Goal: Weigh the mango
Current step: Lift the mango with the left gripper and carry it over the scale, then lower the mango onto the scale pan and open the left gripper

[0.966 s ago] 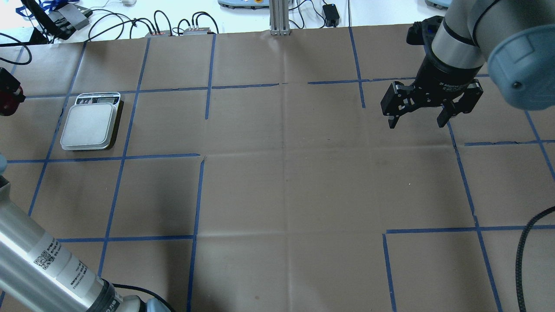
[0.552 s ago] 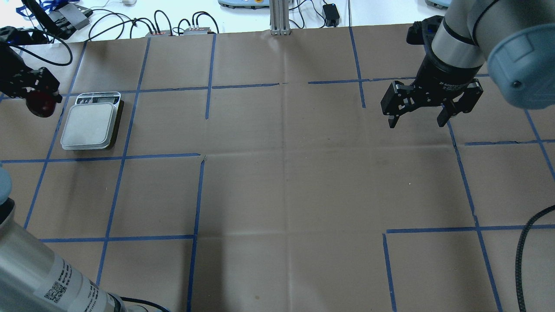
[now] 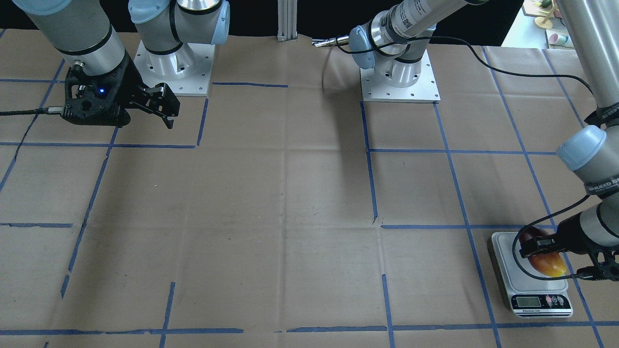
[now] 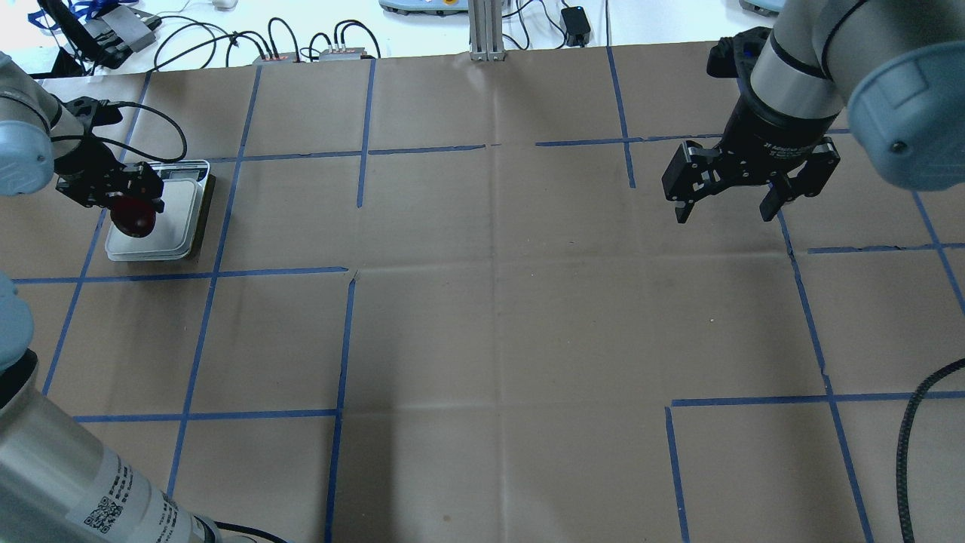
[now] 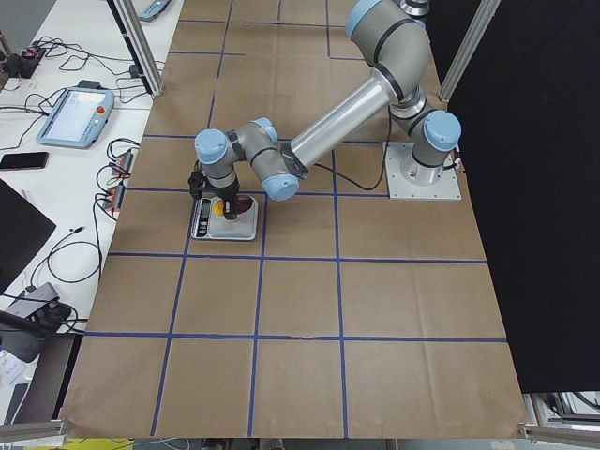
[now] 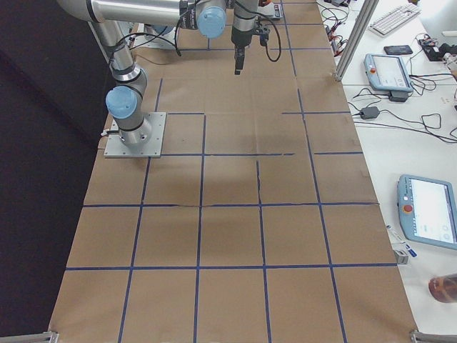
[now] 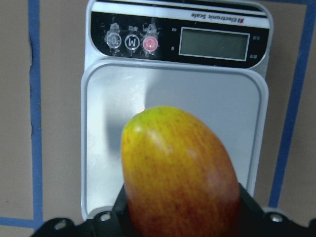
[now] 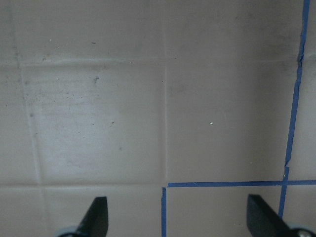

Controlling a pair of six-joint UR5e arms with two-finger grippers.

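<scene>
Red-maroon skin fading to orange-yellow marks the mango [image 7: 180, 173], which is clamped between the fingers of the left gripper [image 4: 127, 197] with its yellow end pointing toward the display [image 7: 213, 43] of a small kitchen scale [image 3: 508, 270]. The fruit sits over the scale's pale square platform, toward the side nearest the left arm, and throws a shadow on the platform in the left wrist view. Whether it actually touches the platform cannot be told. Three round buttons [image 7: 132, 42] lie beside the display, which shows no readable figure. The scale stands on the brown-paper tabletop [image 4: 490, 302], inside one square of the blue tape grid [image 4: 343, 339], near the far left corner as seen from overhead. Well apart from it, on the other side of the tabletop, the right gripper [image 4: 725, 215] hangs above the paper with its jaws spread wide and nothing between them, close to a crossing of tape lines.
</scene>
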